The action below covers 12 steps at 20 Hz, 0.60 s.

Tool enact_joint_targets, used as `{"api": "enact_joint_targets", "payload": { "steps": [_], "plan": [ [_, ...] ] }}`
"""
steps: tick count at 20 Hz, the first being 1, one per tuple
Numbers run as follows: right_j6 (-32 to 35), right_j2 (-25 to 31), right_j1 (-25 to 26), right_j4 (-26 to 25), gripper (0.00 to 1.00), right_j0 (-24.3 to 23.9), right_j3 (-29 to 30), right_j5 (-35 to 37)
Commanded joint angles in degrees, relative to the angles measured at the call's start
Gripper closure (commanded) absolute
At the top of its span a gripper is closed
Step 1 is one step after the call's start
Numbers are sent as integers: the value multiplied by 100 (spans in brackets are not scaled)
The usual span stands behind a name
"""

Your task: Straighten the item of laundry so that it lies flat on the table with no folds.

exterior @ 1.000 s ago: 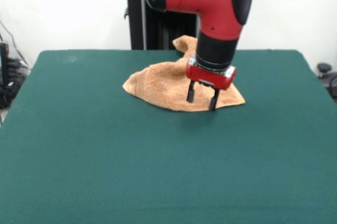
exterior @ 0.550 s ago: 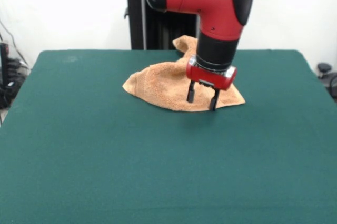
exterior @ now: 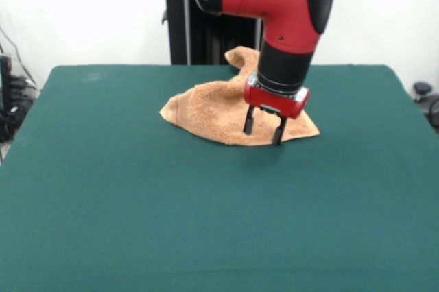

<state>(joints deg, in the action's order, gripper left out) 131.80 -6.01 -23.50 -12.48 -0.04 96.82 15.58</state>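
The orange-tan towel point(exterior: 219, 110) lies crumpled on the far middle of the green table point(exterior: 206, 223), bunched into a rumpled heap with one corner peaked up behind my arm. My gripper point(exterior: 263, 129) hangs over the towel's near edge, fingers spread apart and holding nothing.

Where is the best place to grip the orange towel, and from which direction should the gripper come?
Probably the towel's near edge, close to its right corner, taken from above. The cloth lies thin against the table there, while the middle is heaped up behind. The gripper hangs open over that edge, so a straight descent and pinch seems simplest.
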Motion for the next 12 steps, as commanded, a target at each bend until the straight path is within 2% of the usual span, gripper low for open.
{"api": "enact_joint_targets", "payload": {
  "steps": [1,12],
  "plan": [
    [597,480,1433,125,0,64,-1025,-1136],
    [578,511,1463,123,0,33,-1027,-1199]
  ]
}}
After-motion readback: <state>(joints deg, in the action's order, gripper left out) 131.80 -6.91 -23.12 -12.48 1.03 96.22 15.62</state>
